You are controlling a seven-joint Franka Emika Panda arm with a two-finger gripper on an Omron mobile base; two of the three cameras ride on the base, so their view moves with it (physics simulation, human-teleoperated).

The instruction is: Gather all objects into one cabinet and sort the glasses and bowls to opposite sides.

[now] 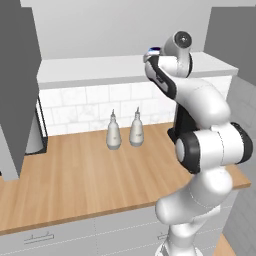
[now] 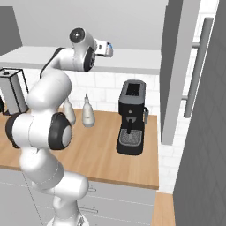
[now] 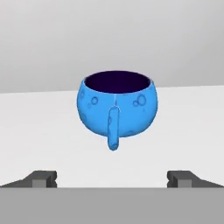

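Note:
A small bright blue mug (image 3: 117, 107) with a dark inside stands upright on the white floor board of the cabinet (image 3: 192, 127); a little blue handle on its side points toward me. My gripper (image 3: 112, 179) is open and empty, its fingertips (image 3: 43, 178) spread wide just short of the mug and not touching it. In the base views the arm is raised to the cabinet (image 1: 85, 70), and the gripper (image 1: 151, 53) (image 2: 106, 47) is level with its floor board (image 2: 137, 59). The glasses and the bowls are out of view.
Two white bottles (image 1: 113, 132) (image 1: 136, 129) stand on the wooden counter (image 1: 90, 175) below the cabinet. A black coffee machine (image 2: 131, 117) is to the right of the arm. Dark grey side panels (image 1: 17, 85) (image 2: 176, 70) flank the cabinet. A grey appliance (image 2: 11, 90) sits at the far left.

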